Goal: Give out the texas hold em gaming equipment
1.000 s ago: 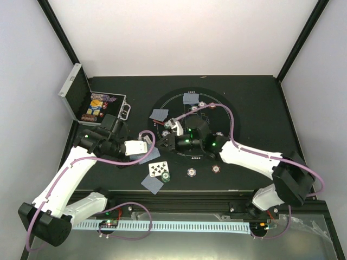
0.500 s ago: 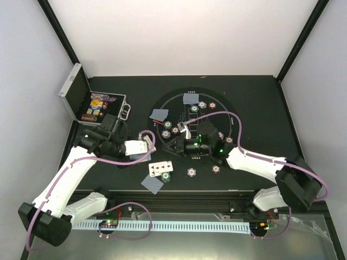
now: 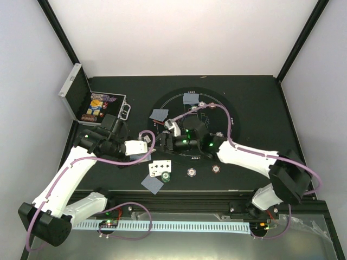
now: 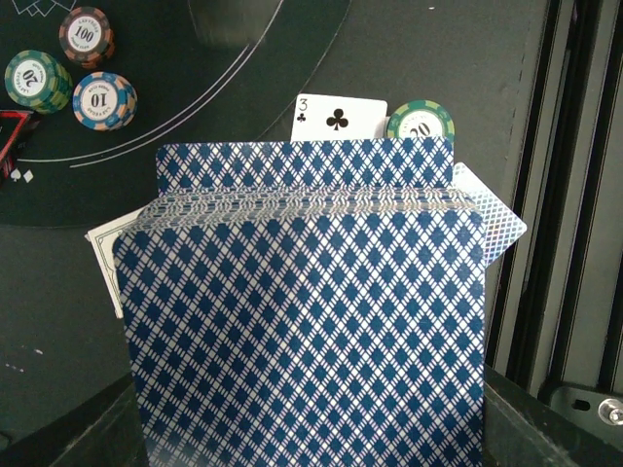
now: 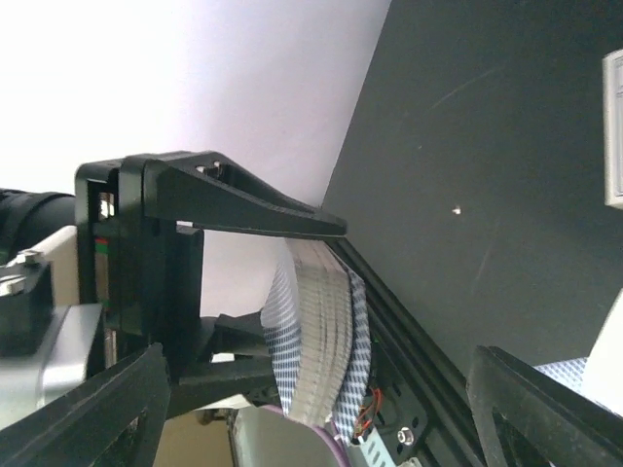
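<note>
The deck (image 4: 302,321) of blue-lattice-backed cards is clamped in the left hand (image 3: 144,154). Its fingers are closed across the deck's width at the wrist end, so the cards' long axis runs straight out ahead of that hand and the free short end points away from it. The right hand (image 5: 319,365) hangs close off that free end and is the only hand free to take from it. From its own wrist the deck lies directly ahead, framed between its two fingers, which stand wide apart with nothing in them. Seen from there the deck is edge-on and a little slanted, its pale card edges slightly fanned rather than squared, held between the other hand's black fingers. The coming move looks to turn on this: the right hand probably has to come in along the deck's long axis and close on one card at the loose end, and the splayed edges may make it hard to catch only one. Just past the deck's far end, ahead of the left hand, a face-up three of clubs (image 4: 338,119) lies on the bench (image 3: 255,108) with a green chip (image 4: 421,119) touching its right side. Three more chips (image 4: 86,36) sit ahead and to the left, inside the mat (image 4: 243,58).
</note>
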